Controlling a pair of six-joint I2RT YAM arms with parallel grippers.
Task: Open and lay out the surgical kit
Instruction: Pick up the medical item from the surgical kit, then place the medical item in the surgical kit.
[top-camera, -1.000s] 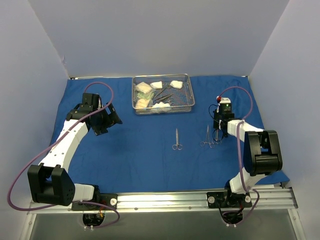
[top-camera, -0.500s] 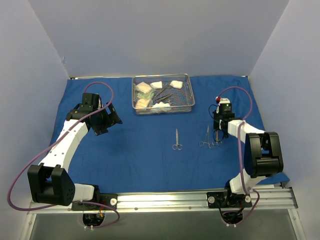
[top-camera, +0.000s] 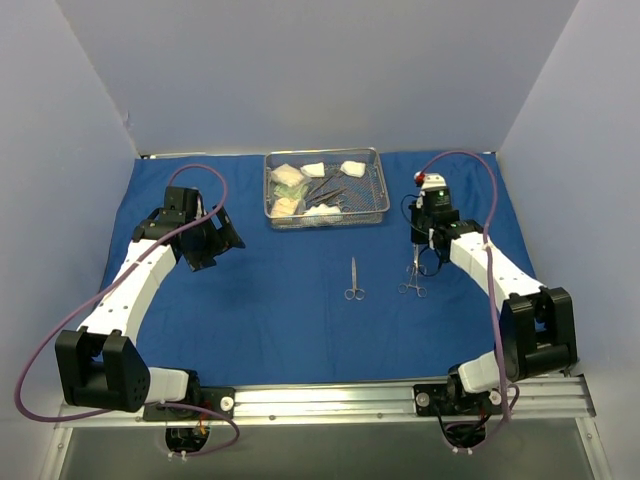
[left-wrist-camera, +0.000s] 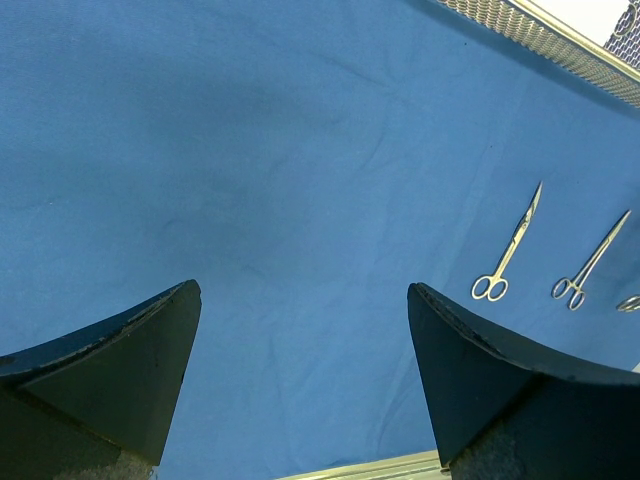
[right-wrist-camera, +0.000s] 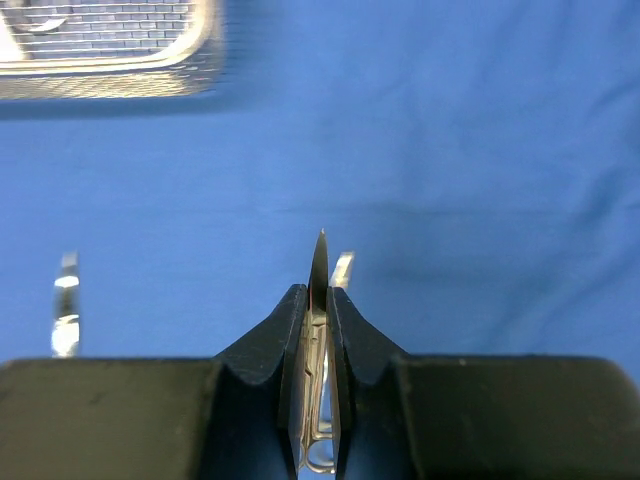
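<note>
The blue cloth (top-camera: 280, 300) lies spread over the table. At its back stands the wire-mesh tray (top-camera: 380, 190), holding white gauze pads (top-camera: 350, 168), packets (top-camera: 287, 178) and dark instruments (top-camera: 325, 188). Steel scissors (top-camera: 353, 278) lie on the cloth at the centre, and forceps (top-camera: 412, 284) lie to their right. My right gripper (top-camera: 418, 262) hangs just over the forceps. It (right-wrist-camera: 320, 292) is shut on a thin ring-handled steel instrument (right-wrist-camera: 320, 255) whose tip pokes out forward. My left gripper (top-camera: 222, 248) hovers wide open and empty (left-wrist-camera: 302, 288) over bare cloth at the left.
The tray rim (right-wrist-camera: 110, 70) lies ahead and left of the right gripper. The left wrist view shows the scissors (left-wrist-camera: 508, 250) and forceps (left-wrist-camera: 590, 262) side by side. White walls close in three sides. A metal rail (top-camera: 330, 400) runs along the near edge.
The right arm has swung left and a little toward the tray, carrying its instrument over the lying forceps. The left arm has not moved.
</note>
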